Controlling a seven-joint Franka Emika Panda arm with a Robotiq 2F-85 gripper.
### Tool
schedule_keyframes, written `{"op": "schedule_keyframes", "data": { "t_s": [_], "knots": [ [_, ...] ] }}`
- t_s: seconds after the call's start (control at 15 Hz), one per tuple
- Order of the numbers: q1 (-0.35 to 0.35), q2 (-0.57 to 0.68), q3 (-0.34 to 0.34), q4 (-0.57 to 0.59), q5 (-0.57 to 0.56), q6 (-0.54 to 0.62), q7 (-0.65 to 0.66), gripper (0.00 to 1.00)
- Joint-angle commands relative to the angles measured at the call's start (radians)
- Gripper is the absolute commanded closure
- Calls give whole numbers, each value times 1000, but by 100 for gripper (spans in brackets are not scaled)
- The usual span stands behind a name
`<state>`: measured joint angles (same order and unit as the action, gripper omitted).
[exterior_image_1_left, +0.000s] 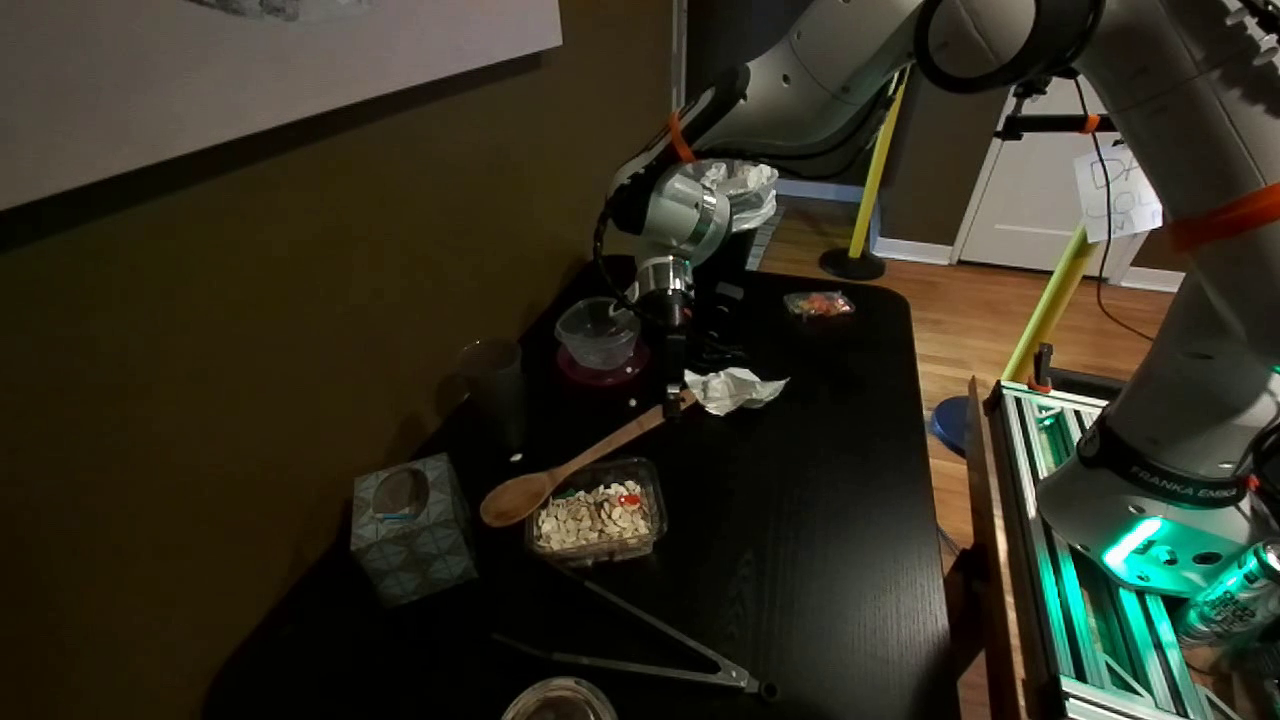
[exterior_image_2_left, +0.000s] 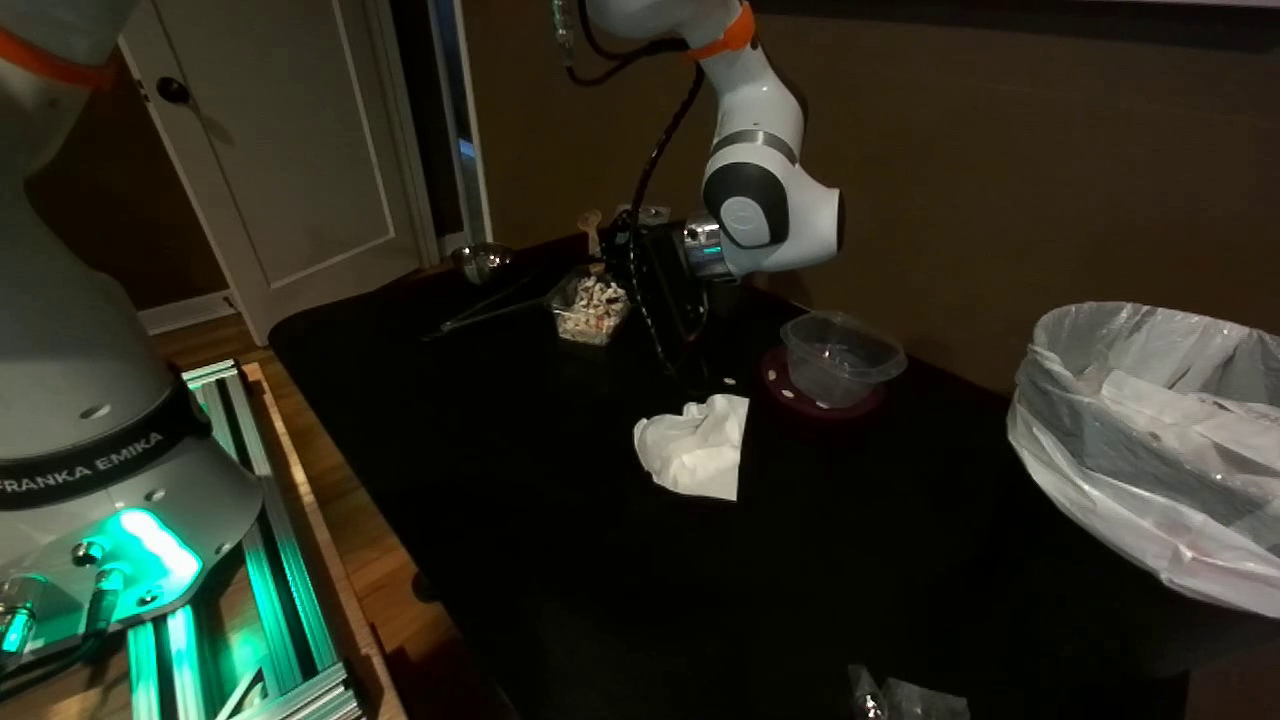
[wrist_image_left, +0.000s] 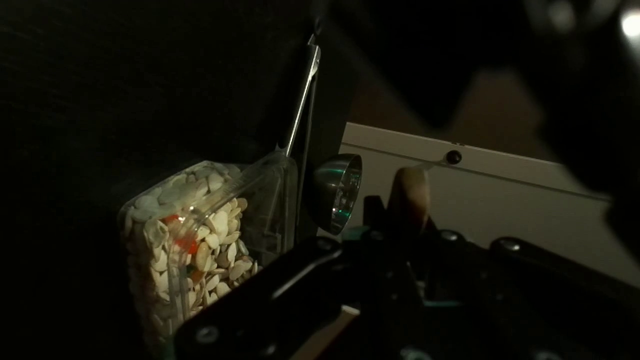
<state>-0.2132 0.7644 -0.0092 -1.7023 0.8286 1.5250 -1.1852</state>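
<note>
Pinching one wooden spoon (exterior_image_1_left: 600, 449) by its handle with one pincer (exterior_image_1_left: 676, 400). Held near one clear box (exterior_image_1_left: 600, 552) of pale bits (exterior_image_1_left: 585, 522), maybe over its edge. Sharing one bench (exterior_image_1_left: 820, 500) with one white paper (exterior_image_1_left: 735, 390) and one pair of tongs (exterior_image_1_left: 650, 668).

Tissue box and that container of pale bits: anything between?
In an exterior view, the raised wooden spoon's broad end shows between them, partly overlapping the container.

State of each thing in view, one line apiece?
Gripper: closed on wooden spoon.
Wooden spoon: gripped by handle.
Clear plastic tub: open, pale pieces inside.
Clear plastic bowl: open, on maroon disc.
Tongs: spread open.
Metal bowl: upright, contents unclear.
White napkin: crumpled.
Tissue box: upright.
Tall cup: upright.
Lined trash bin: open.
Base light: green.
</note>
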Motion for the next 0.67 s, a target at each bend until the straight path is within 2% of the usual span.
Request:
{"op": "schedule_keyframes", "data": {
  "t_s": [0.0,0.33,0.6],
  "knots": [
    [-10,15,-2,18,-19,-6,-5,97],
    [9,34,-3,41,-94,6,3,97],
    [16,53,27,53,-76,49,-6,97]
  ]
}}
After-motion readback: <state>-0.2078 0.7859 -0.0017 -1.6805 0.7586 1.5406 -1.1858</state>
